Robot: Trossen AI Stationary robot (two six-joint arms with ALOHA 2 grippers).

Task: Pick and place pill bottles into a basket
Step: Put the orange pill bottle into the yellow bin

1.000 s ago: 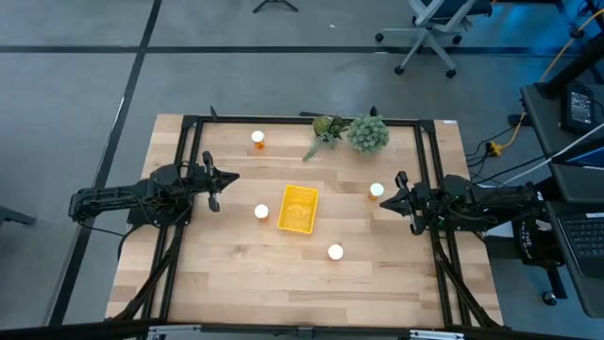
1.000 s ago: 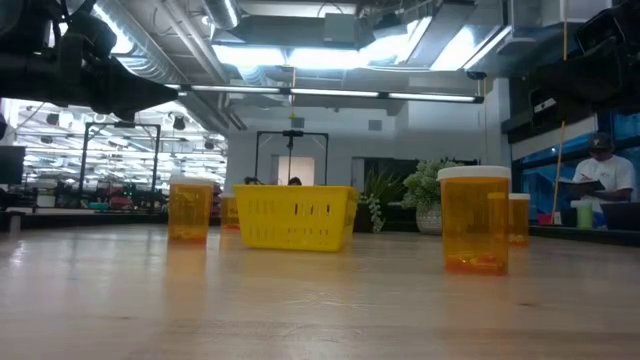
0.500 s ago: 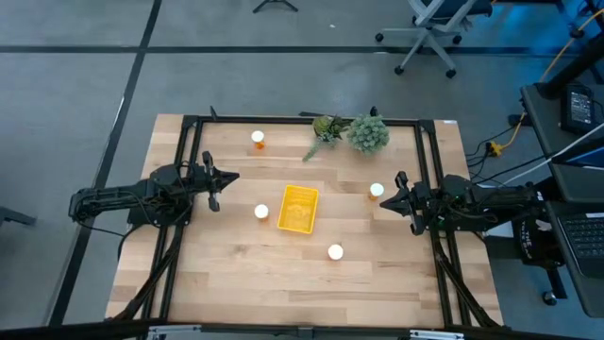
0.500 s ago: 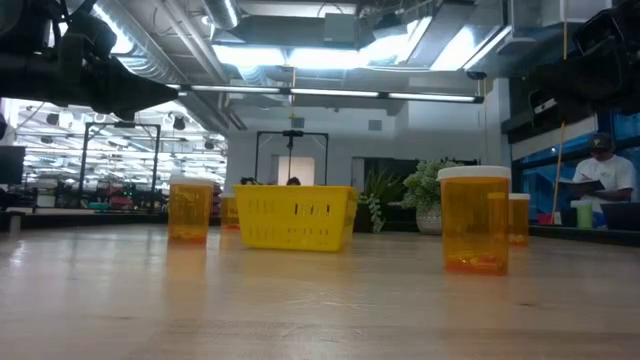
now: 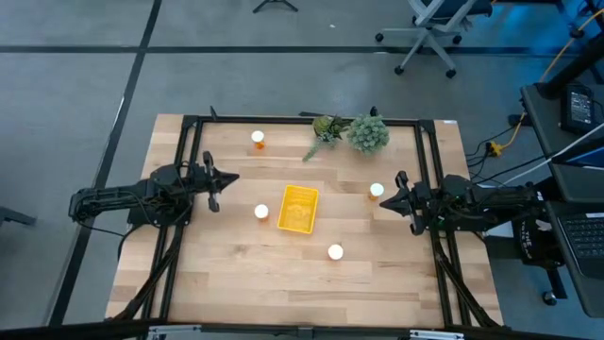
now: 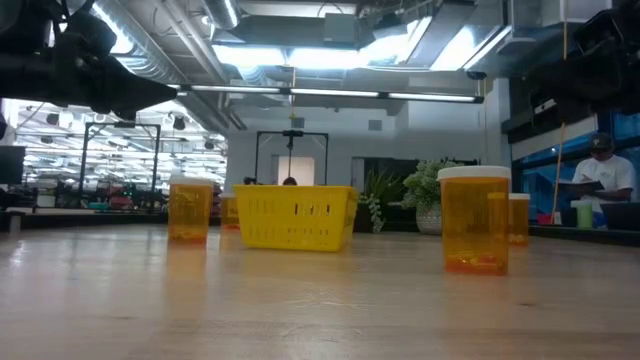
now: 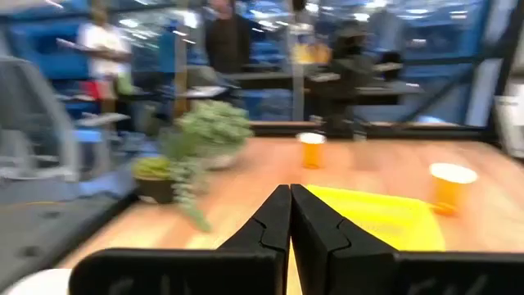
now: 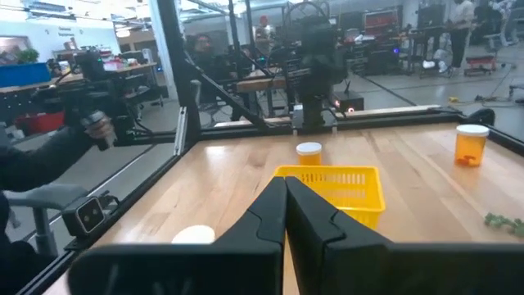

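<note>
left pincer (image 5: 213, 184) sits over the counter (image 5: 236, 274) well left of the basket (image 5: 298, 208), clenched, nothing in it; the left wrist view shows both fingers (image 7: 270, 225) pressed together.

bottle near the far edge (image 5: 258, 140) stands upright, up-left of the basket and well apart from it, no pincer near.

bottle left of the basket (image 5: 261, 212) stands upright just beside the basket's left wall, not touching, between the left pincer and the basket.

basket is the yellow one mid-counter, long axis roughly front to back, slightly tilted. nothing visible inside it. in the low view its slotted wall (image 6: 295, 216) faces the camera.

plant sprigs (image 5: 354, 132) lie at the far edge, up-right of the basket.

bottle at the front (image 5: 335, 251) stands upright, down-right of the basket, apart from it. in the low view it's the big one closest to camera (image 6: 474, 219).

bottle right of the basket (image 5: 376, 192) stands upright, near the right pincer's tip, not visibly touching.

right pincer (image 5: 393, 197) sits well right of the basket, clenched and holding nothing; the right wrist view shows its fingers (image 8: 274, 209) closed, pointing at the basket (image 8: 340, 187).

a person (image 6: 598, 180) sits in the room beyond the counter.
</note>
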